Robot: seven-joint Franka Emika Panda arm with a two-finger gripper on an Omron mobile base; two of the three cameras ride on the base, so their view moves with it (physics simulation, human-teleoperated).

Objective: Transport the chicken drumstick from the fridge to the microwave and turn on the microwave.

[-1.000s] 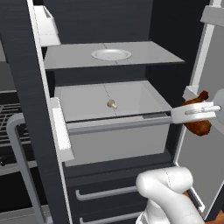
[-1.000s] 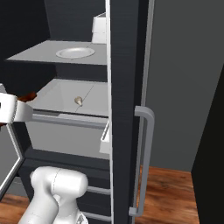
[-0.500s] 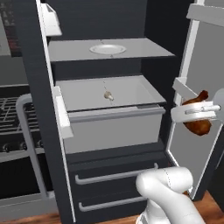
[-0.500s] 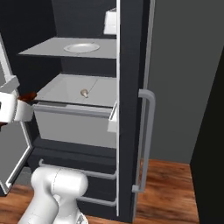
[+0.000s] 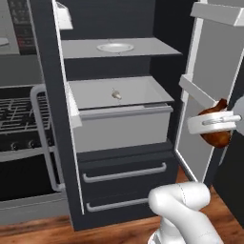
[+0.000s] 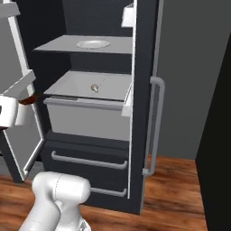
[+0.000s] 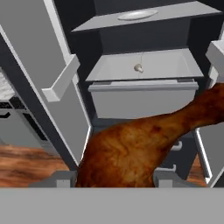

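The chicken drumstick (image 5: 218, 137) is reddish-brown and glossy, and my gripper (image 5: 215, 127) is shut on it at the right, in front of the open fridge door (image 5: 209, 71). In the hand view the chicken drumstick (image 7: 131, 148) lies across the foreground between the fingertips (image 7: 57, 178), thick end low and thin end up to the right. In the right base view the gripper (image 6: 10, 113) sits at the left edge, with a sliver of the chicken drumstick (image 6: 28, 100) beside it. The fridge (image 5: 50, 119) stands open ahead. A dark panel with red marks, part of the microwave (image 5: 20, 24), shows at the upper left.
The pale drawer (image 5: 121, 126) is shut, with a tiny beige mushroom-shaped item (image 5: 115, 94) on the shelf just over it. A white plate (image 5: 115, 47) rests on the shelf above. The black stove (image 5: 19, 114) is left of the fridge. The second fridge door (image 6: 143, 103) juts toward me.
The whole picture has shifted: the base has backed a little away from the fridge, and more of the stove shows at the left. The gripper keeps its hold on the drumstick.
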